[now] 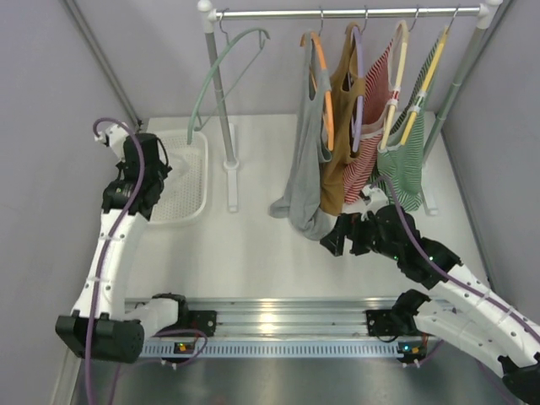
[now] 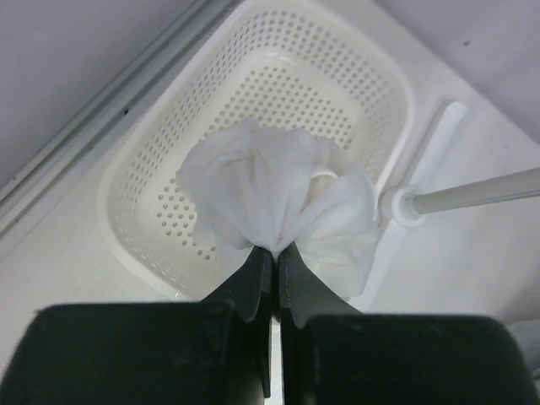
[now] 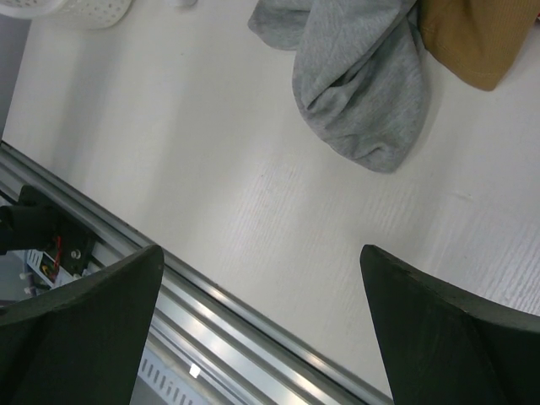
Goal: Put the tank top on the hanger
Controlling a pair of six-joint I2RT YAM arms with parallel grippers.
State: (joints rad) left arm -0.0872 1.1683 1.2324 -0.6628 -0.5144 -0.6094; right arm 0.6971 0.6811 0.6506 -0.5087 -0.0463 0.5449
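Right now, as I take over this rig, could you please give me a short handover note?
Grippers: left gripper shut on the tank top, bunched at the basket; right gripper open, empty, above the table near the grey top.
The hanger hangs bare at the left end of the rail.
Done: the top is gripped.
Left: lift it out, spread it, thread it onto the hanger.

Perforated white basket (image 1: 187, 187) sits left of rack (image 1: 354, 13) holding four tops (image 1: 371, 126)
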